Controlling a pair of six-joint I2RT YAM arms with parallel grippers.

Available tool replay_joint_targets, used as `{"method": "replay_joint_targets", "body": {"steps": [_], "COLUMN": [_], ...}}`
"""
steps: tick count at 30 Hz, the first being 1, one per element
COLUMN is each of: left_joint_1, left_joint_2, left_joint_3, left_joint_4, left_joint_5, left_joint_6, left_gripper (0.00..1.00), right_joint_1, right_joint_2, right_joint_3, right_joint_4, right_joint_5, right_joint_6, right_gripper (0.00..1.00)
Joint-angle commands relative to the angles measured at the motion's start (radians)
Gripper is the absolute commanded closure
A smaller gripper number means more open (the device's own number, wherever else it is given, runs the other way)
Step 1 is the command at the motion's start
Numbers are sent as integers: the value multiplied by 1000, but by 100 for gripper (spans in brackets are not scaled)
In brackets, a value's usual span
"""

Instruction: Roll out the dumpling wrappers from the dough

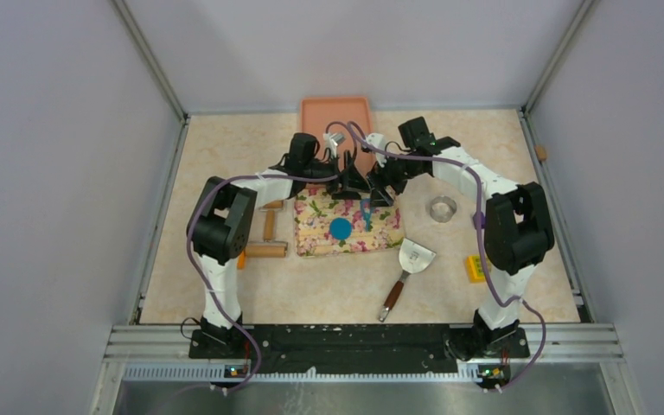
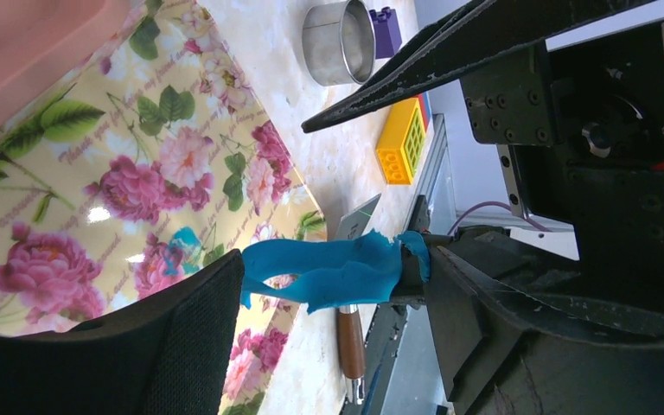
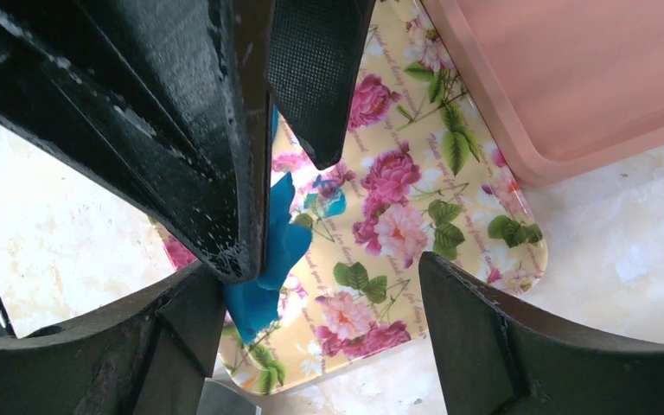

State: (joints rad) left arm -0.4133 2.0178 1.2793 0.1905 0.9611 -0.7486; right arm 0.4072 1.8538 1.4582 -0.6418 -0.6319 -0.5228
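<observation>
Top external view: one ragged strip of the dough (image 1: 367, 213) hangs above the far part of the floral mat (image 1: 380, 240). One finished round, the only one of the dumpling wrappers (image 1: 340, 228) in sight, lies flat on the mat just beside it. Around them I count one ring cutter (image 1: 441, 207), one scraper (image 1: 408, 262), one tray (image 1: 335, 108) and one yellow brick (image 1: 475, 269). Left wrist view: the left gripper (image 2: 272, 194) stands spread. The dough stretches from its meshed pad (image 2: 181, 337) across to a finger of the other arm, sagging and twisted. It looks soft, light, tacky and easy to tear, and it seems to cling there rather than be pinched. Right wrist view: the right gripper (image 3: 316, 268) is also spread wide, with the dough dangling against one of its fingers. I would take the dough by its thicker middle, not by the thin ends.
</observation>
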Motion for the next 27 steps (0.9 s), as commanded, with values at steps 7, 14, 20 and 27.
{"method": "replay_joint_targets", "body": {"steps": [7,14,20,27], "left_joint_1": [-15,-14,-14,13], "left_joint_2": [32,40,57,20], "left_joint_3": [48,48,60,102], "left_joint_4": [-53,-111,-150,-167], "left_joint_5": [-31,-56,-81,-37], "left_joint_6": [74,129,184,222], "left_gripper": [23,23,23,23], "right_joint_1": [-10,-20,-21,-64], "right_joint_2": [-62,-77,-105,-160], "right_joint_3": [32,50,62,55], "right_joint_4": [56,55,33,8], "right_joint_5": [-29,-27,-32,-84], "right_joint_6": [34,41,45,127], "right_gripper": [20,20,20,21]}}
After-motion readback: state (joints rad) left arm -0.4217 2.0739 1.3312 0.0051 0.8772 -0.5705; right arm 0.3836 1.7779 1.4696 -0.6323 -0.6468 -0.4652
